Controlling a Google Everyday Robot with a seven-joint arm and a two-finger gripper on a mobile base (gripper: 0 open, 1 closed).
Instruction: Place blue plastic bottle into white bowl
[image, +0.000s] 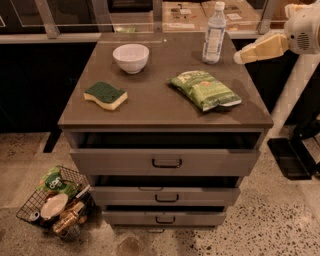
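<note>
The blue plastic bottle (214, 34), clear with a white cap and a pale label, stands upright at the back right of the brown cabinet top (155, 107). The white bowl (131, 58) sits upright and empty at the back left of the same top. My gripper (241, 56) is at the right edge of the view, level with the lower part of the bottle and a short way to its right, not touching it. It points left toward the bottle.
A green snack bag (204, 90) lies on the right of the top, in front of the bottle. A green-and-yellow sponge (105, 95) lies front left. The three drawers (166, 162) stand slightly open. A wire basket (56, 202) of items sits on the floor at the lower left.
</note>
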